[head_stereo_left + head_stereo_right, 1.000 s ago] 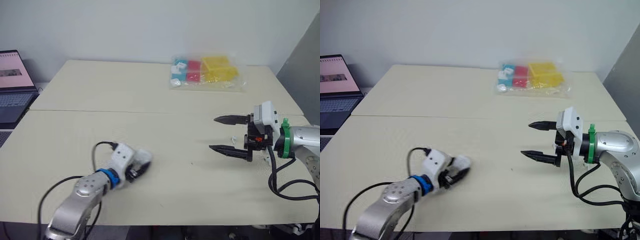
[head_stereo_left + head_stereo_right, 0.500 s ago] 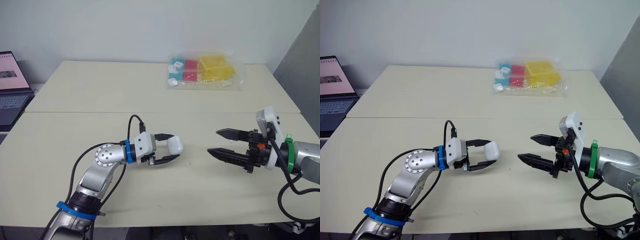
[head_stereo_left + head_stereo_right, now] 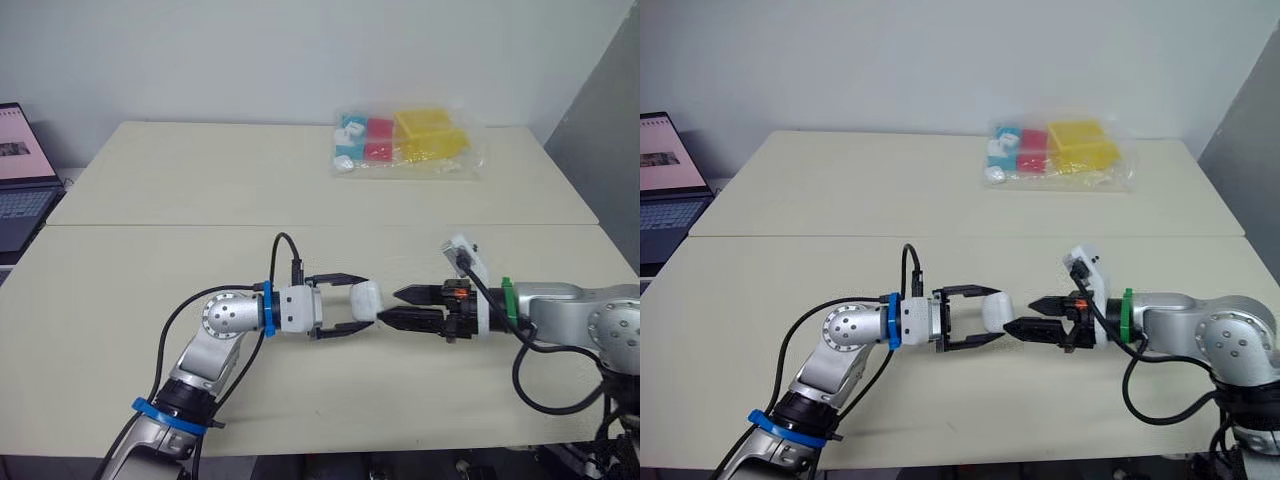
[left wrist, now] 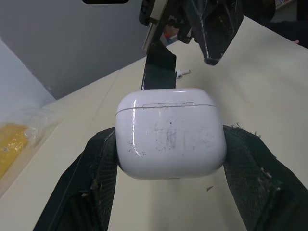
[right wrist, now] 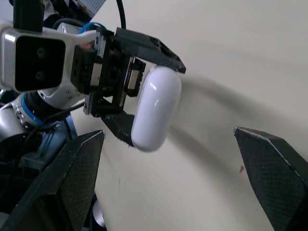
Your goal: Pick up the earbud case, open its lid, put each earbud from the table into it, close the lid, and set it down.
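Observation:
The white earbud case (image 3: 366, 300) hangs just above the table's middle with its lid closed. My left gripper (image 3: 357, 304) is shut on it, one black finger (image 4: 98, 166) on each side of the case (image 4: 171, 131). From the right, my right gripper (image 3: 388, 306) points at the case, open, its fingertips a short way from the case's right end and apart from it. In the right wrist view the case (image 5: 156, 108) sits ahead between the two spread fingers. A small white piece (image 4: 179, 73), maybe an earbud, lies on the table beyond the case.
A clear bag of coloured boxes (image 3: 405, 140) lies at the back of the table. A laptop (image 3: 20, 190) stands open off the left edge. A seam (image 3: 150, 225) crosses the tabletop between the bag and the arms.
My left gripper carried the case a little to the right. My right gripper moved left to meet it, and its fingers stand closer together than before.

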Available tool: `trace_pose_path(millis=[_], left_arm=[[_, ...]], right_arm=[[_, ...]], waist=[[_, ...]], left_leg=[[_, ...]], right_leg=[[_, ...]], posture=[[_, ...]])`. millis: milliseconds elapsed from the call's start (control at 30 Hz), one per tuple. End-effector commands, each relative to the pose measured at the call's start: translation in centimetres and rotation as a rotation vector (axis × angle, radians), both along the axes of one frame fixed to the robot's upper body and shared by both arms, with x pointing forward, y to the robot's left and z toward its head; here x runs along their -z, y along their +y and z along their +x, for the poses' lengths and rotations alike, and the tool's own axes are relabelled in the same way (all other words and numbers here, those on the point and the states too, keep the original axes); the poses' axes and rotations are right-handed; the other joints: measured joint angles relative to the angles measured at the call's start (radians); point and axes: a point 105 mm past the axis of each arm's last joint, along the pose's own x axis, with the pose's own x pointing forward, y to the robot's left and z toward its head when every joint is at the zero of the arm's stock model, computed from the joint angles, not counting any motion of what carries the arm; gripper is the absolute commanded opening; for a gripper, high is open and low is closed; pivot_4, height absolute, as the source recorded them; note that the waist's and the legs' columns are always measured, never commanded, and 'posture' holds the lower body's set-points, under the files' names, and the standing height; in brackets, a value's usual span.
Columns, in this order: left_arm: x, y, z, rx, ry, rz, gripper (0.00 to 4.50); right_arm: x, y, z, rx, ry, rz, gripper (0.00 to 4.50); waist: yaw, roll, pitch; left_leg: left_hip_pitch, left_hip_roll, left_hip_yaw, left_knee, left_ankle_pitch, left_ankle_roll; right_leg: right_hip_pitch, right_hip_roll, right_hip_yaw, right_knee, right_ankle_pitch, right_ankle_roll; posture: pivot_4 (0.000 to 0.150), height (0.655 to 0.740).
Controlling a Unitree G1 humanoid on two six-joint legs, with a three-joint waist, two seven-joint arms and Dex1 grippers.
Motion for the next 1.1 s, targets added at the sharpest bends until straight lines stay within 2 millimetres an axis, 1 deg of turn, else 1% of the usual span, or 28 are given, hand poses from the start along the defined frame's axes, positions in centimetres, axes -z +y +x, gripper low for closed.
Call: trace_pose_path(millis=[33, 200, 433, 767, 833, 900, 933, 967, 1100], left_arm=[[-1.2, -0.2, -0.4, 0.008, -0.06, -0.02, 2.77], [-1.3, -0.3, -0.3, -0.002, -0.061, -0.034, 2.77], [-1.4, -0.4, -0.5, 0.002, -0.075, -0.04, 2.77], [-1.5, -0.5, -0.4, 0.004, -0.078, -0.053, 2.77], [-1.5, -0.5, -0.5, 0.012, -0.071, -0.053, 2.77], [-1.5, -0.6, -0.7, 0.027, -0.082, -0.047, 2.77], [-1.4, -0.6, -0.7, 0.025, -0.079, -0.049, 2.77], [-1.4, -0.6, -0.7, 0.03, -0.078, -0.047, 2.77], [-1.5, -0.6, -0.8, 0.03, -0.072, -0.053, 2.77]], right_arm=[[-0.9, 0.2, -0.3, -0.03, 0.007, 0.036, 4.5], [-0.8, 0.5, -0.6, -0.048, 0.039, 0.052, 4.5], [-0.5, 1.2, -0.1, -0.029, 0.064, 0.086, 4.5], [0.0, 1.7, -0.2, -0.041, 0.09, 0.078, 4.5], [0.0, 1.8, -0.1, -0.038, 0.086, 0.08, 4.13], [0.0, 1.9, 0.1, -0.033, 0.088, 0.088, 3.61], [0.0, 1.9, 0.0, -0.036, 0.089, 0.087, 3.09], [0.0, 1.9, 0.0, -0.036, 0.091, 0.09, 2.84], [0.0, 2.0, 0.0, -0.04, 0.095, 0.096, 1.41]], waist=[[0.0, 0.0, 0.0], [0.0, 0.0, 0.0], [0.0, 0.0, 0.0], [0.0, 0.0, 0.0], [0.0, 0.0, 0.0], [0.0, 0.0, 0.0], [0.0, 0.0, 0.0], [0.0, 0.0, 0.0], [0.0, 0.0, 0.0]], left_leg=[[0.0, 0.0, 0.0, 0.0, 0.0, 0.0], [-0.001, 0.0, 0.0, 0.0, 0.0, 0.0], [-0.001, 0.0, -0.001, 0.0, 0.0, 0.0], [-0.001, 0.0, -0.001, 0.0, 0.0, 0.0], [-0.001, 0.0, -0.001, 0.001, 0.0, 0.0], [-0.001, 0.0, -0.001, 0.001, 0.0, 0.0], [-0.001, 0.0, -0.001, 0.0, 0.0, 0.0], [-0.001, 0.0, -0.001, 0.0, 0.0, 0.0], [-0.001, 0.0, -0.001, 0.0, 0.0, 0.0]], right_leg=[[0.0, 0.0, 0.0, 0.0, 0.0, 0.0], [0.0, 0.0, 0.0, 0.0, 0.0, 0.0], [0.0, 0.0, -0.001, 0.0, 0.0, 0.0], [-0.001, 0.0, -0.001, 0.0, 0.0, 0.0], [0.0, 0.0, -0.001, 0.0, 0.0, 0.0], [-0.001, 0.0, -0.001, 0.0, 0.0, 0.0], [-0.001, 0.0, -0.001, 0.0, 0.0, 0.0], [-0.001, 0.0, -0.001, 0.0, 0.0, 0.0], [-0.001, 0.0, -0.001, 0.0, 0.0, 0.0]], posture=[[0.15, 0.74], [0.15, 0.74], [0.15, 0.74], [0.15, 0.74], [0.15, 0.74], [0.15, 0.74], [0.15, 0.74], [0.15, 0.74], [0.15, 0.74]])
